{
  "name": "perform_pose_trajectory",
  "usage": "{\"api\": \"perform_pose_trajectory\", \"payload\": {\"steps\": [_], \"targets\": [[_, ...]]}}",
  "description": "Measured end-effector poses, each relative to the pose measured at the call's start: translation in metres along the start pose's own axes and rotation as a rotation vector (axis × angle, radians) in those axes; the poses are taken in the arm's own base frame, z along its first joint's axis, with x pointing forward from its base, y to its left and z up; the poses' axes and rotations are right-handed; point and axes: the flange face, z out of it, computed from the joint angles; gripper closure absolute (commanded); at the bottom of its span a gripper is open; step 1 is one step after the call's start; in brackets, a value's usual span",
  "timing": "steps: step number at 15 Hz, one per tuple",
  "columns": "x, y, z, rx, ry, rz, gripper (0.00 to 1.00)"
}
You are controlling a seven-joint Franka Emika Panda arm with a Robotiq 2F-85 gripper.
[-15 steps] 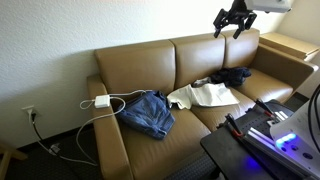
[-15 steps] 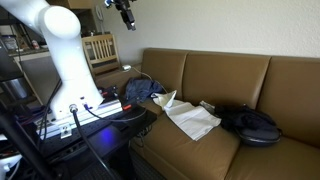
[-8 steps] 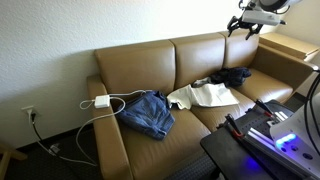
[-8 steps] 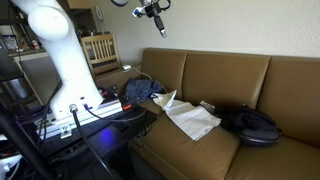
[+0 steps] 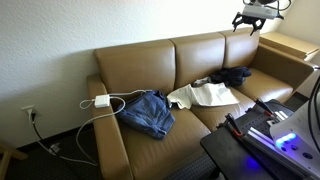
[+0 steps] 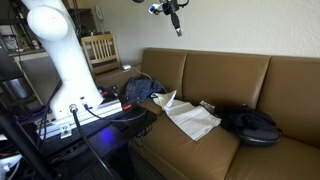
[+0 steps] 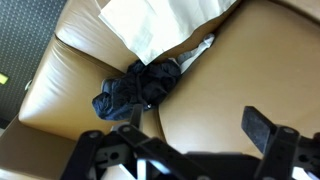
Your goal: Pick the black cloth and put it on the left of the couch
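Tan couch [image 5: 135,65] against a plain wall. Blue jeans [image 5: 148,112] lower centre, white cloth [image 5: 205,95] next, black cloth [image 5: 232,76] just beside it, right of centre. Hand [image 5: 250,20] high in the upper right, fingers spread, empty. Risk: the descent snags the white cloth too, or pinches only a loose fold.

The black cloth [image 7: 140,88], possibly a garment, lies crumpled on an end cushion of the tan couch [image 5: 140,60].
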Motion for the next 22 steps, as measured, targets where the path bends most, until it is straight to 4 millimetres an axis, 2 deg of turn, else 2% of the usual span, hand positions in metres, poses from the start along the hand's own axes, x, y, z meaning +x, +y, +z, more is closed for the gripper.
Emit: {"api": "perform_pose_trajectory", "payload": {"steps": [2, 4, 10, 12, 14, 15, 17, 19, 22], "targets": [[0.014, 0.002, 0.020, -0.011, 0.054, 0.108, 0.00], [0.039, 0.000, 0.050, -0.016, 0.069, 0.236, 0.00], [0.137, -0.011, 0.125, -0.022, 0.087, 0.597, 0.00], [0.167, -0.005, 0.151, -0.031, 0.106, 0.708, 0.00], [0.191, 0.012, 0.181, -0.088, 0.118, 0.795, 0.00], [0.199, 0.019, 0.194, -0.123, 0.114, 0.813, 0.00], [0.206, 0.020, 0.207, -0.146, 0.119, 0.823, 0.00], [0.205, 0.016, 0.208, -0.129, 0.135, 0.802, 0.00], [0.197, 0.005, 0.218, -0.039, 0.273, 0.724, 0.00]]}}
